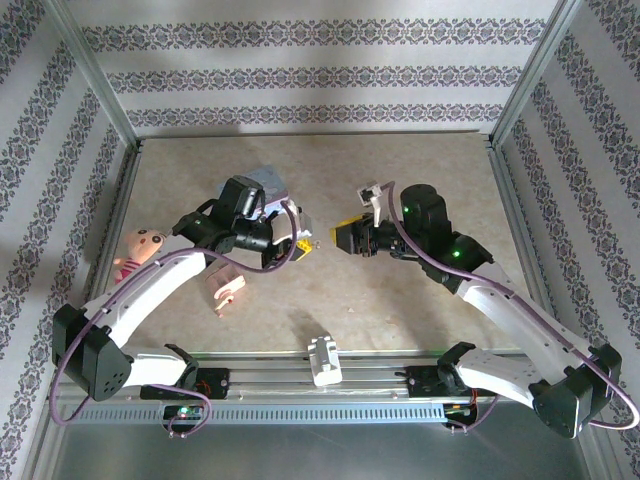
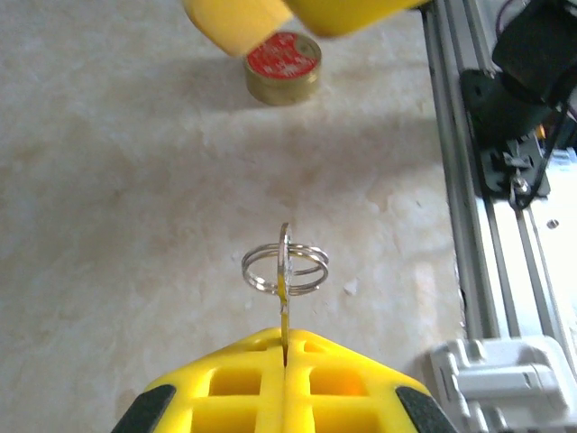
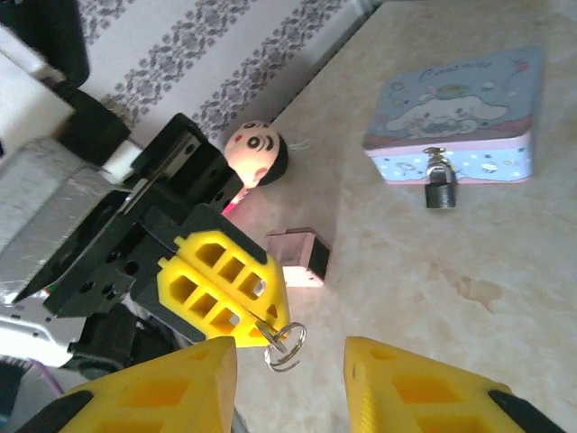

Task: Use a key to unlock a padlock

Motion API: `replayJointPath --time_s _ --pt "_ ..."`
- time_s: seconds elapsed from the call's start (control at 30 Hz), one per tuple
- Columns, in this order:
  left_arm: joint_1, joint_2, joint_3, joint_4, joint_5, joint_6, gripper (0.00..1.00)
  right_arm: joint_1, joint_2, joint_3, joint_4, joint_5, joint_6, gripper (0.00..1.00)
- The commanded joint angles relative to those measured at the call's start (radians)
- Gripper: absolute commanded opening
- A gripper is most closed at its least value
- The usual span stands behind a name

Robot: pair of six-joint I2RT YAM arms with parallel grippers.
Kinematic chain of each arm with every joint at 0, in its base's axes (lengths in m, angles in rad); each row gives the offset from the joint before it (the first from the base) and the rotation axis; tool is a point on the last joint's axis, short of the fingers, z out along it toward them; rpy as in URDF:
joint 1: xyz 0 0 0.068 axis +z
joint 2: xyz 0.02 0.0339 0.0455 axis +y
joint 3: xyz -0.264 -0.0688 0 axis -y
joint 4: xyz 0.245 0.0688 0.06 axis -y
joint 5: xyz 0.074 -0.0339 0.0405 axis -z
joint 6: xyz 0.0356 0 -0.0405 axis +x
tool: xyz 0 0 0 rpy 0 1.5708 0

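My left gripper [image 2: 286, 350] is shut on the key [image 2: 285, 302], a thin silver blade standing on edge between its yellow fingers, with a double wire ring [image 2: 285, 262] hanging off its end. In the right wrist view the same left gripper [image 3: 273, 320] holds the key ring [image 3: 287, 345] just in front of my right gripper [image 3: 291, 370], whose jaws stand open on either side of the ring with nothing in them. The small dark padlock [image 3: 440, 191] hangs on the front of the lilac tin [image 3: 460, 108], beyond both grippers. From above, the left gripper [image 1: 297, 245] and right gripper [image 1: 340, 238] face each other at mid-table.
A doll head [image 3: 257, 153] and a pink clip-like block [image 3: 297, 257] lie left of the tin. A round brass tin with a red lid [image 2: 283, 68] sits under the right fingers. A white block [image 1: 323, 358] rests by the near rail [image 1: 300, 378].
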Motion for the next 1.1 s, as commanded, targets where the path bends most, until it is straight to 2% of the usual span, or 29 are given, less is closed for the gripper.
replayJointPath --time_s 0.0,0.17,0.73,0.87,1.07 --pt "0.004 0.002 0.042 -0.198 0.014 0.098 0.0 0.034 0.023 0.0 0.007 -0.1 -0.072 0.36" --pt "0.003 0.01 0.063 -0.228 0.02 0.108 0.0 0.066 0.083 0.047 -0.061 -0.103 -0.129 0.33" --pt "0.003 -0.009 0.052 -0.212 0.025 0.121 0.0 0.094 0.195 0.084 -0.03 -0.159 -0.148 0.34" --pt "0.004 -0.013 0.053 -0.207 0.023 0.119 0.0 0.095 0.214 0.089 -0.029 -0.164 -0.151 0.31" --pt "0.004 -0.015 0.047 -0.204 0.016 0.117 0.0 0.094 0.216 0.086 -0.028 -0.173 -0.156 0.2"
